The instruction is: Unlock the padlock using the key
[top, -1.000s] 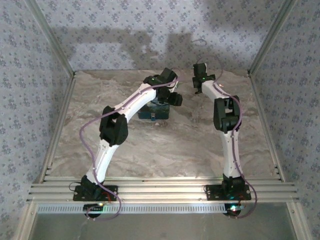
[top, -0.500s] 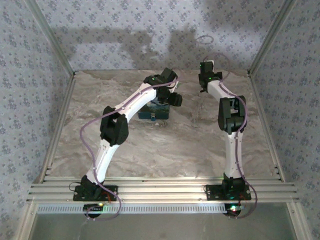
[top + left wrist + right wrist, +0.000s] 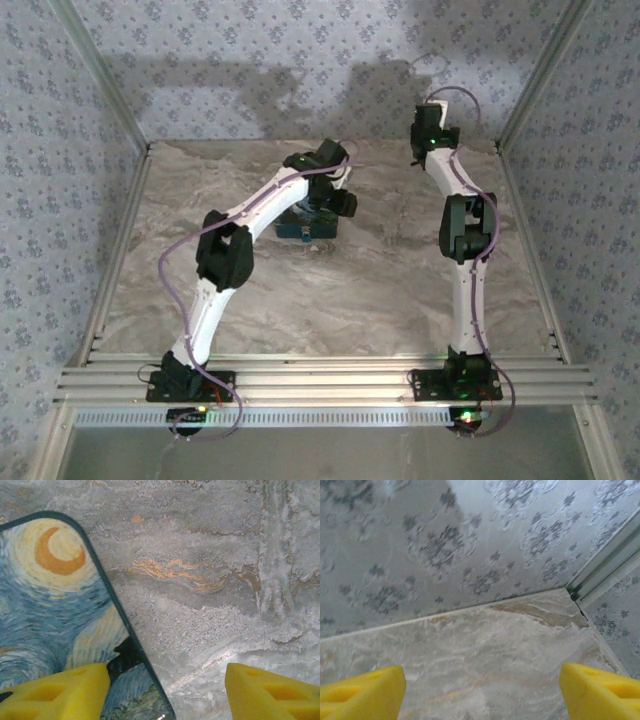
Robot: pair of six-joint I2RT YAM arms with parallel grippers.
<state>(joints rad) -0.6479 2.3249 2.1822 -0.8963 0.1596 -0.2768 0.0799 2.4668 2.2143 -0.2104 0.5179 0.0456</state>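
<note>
Top external view: the left gripper (image 3: 333,203) hangs over the far right end of the blue tin (image 3: 303,226) near the middle of the table (image 3: 380,285). The right gripper (image 3: 428,118) is lifted high toward the far right corner, well apart from the tin. Left wrist view: jaws parted, nothing between them. One yellow finger (image 3: 55,692) sits above the painted lid near its edge and the other above bare marble beside the tin (whether either pad touches, we cannot tell). Right wrist view: jaws wide and empty, aimed at the back wall (image 3: 445,540) and the table's far corner. We cannot tell where the padlock or the key lies; neither gripper carries one. Risks, as we judge them, follow. First, the left fingers straddle the tin's rim, so closing or descending here would likely pinch the lid edge. That could skid or tip the tin, scattering anything small in or against it. Second, both task items are tiny, and a pale key lying flat on pale marble would be easy to miss or to flick away with a scraping pad. Third, the right arm has a long way to return, and a hasty path inward passes close to the left arm's wrist. Fourth, a key gripped slightly askew would not meet the keyhole, and an unbraced padlock would simply be pushed along the table.
</note>
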